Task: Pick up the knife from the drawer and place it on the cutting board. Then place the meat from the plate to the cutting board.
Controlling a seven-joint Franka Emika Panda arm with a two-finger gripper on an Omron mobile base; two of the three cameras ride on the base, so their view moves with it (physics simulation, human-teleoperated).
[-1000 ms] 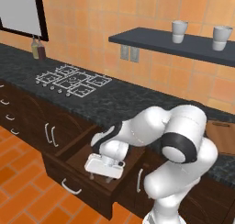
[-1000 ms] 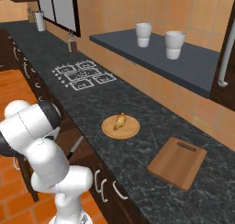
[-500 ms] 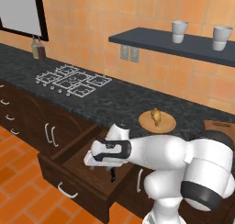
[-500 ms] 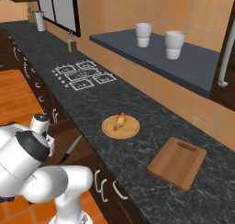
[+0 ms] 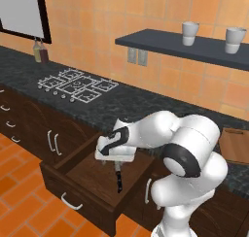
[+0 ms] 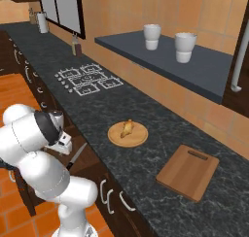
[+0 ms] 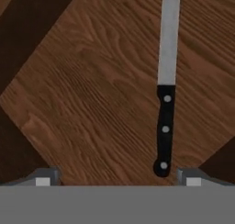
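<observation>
The knife (image 7: 165,126) lies flat on the floor of the open drawer (image 5: 63,180), black handle towards me and grey blade pointing away. My gripper (image 7: 117,178) hovers over the handle end and is open, with the handle's butt just inside the right fingertip (image 7: 193,178). From the left base view the gripper (image 5: 115,162) hangs over the knife (image 5: 118,180). The meat (image 6: 127,128) rests on the round tan plate (image 6: 138,138) on the counter. Right of it lies the bare cutting board (image 6: 188,170), which also shows as the board (image 5: 236,146) at the frame's right edge.
A gas hob (image 5: 77,85) sits on the dark counter to the left, with bottles (image 5: 39,51) behind it. A wall shelf (image 6: 194,71) carries two cups. Narrower stacked drawers (image 5: 9,124) are left of the open one. The floor is orange tile.
The arm has shifted its pose over the open drawer, elbow swinging up, and the hand now sits above the knife's handle. The knife has stayed on the drawer floor.
</observation>
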